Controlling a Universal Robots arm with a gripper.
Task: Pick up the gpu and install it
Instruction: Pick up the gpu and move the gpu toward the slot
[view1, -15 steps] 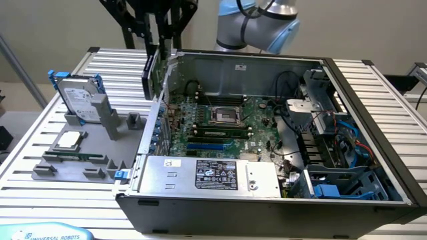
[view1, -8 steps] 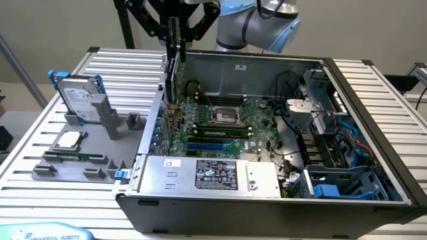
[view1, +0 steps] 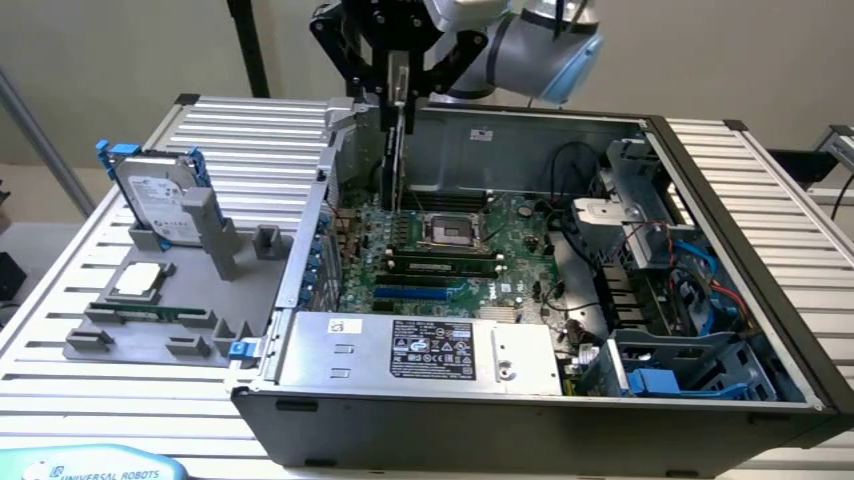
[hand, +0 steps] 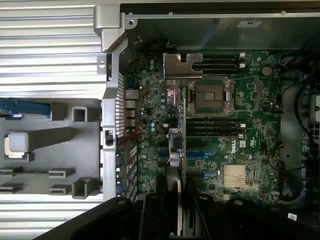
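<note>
The gripper (view1: 399, 85) (hand: 178, 222) hangs over the open computer case (view1: 747, 260), its black jaws clenched on the upper edge of the gpu (view1: 395, 150) (hand: 182, 125). The card hangs from the claw with its long axis about level. In the exterior view it is turned almost edge-on, a thin dark strip. In the wrist view it is also seen along its edge, a narrow line running away from the claw and ending in the silver bracket (hand: 182, 65), which is the end pointing toward the case's back wall. The card's lower edge sits above the motherboard (view1: 447, 255) (hand: 235, 150), close to the case wall on the exterior view's left and just beside the CPU socket (view1: 447, 232) (hand: 212, 95). Whether it touches the board cannot be told. Nearer the front of the case, a blue slot (view1: 420, 295) lies across the board, and the power supply (view1: 414, 345) with its label fills the front corner. Outside the case, on the exterior view's left, a grey fixture tray (view1: 254, 275) rests on the slotted table (view1: 254, 120). In the tray a hard drive (view1: 158, 195) with blue rails stands on edge, and a small square CPU chip (view1: 140, 282) (hand: 17, 142) lies flat, well apart from the card.
</note>
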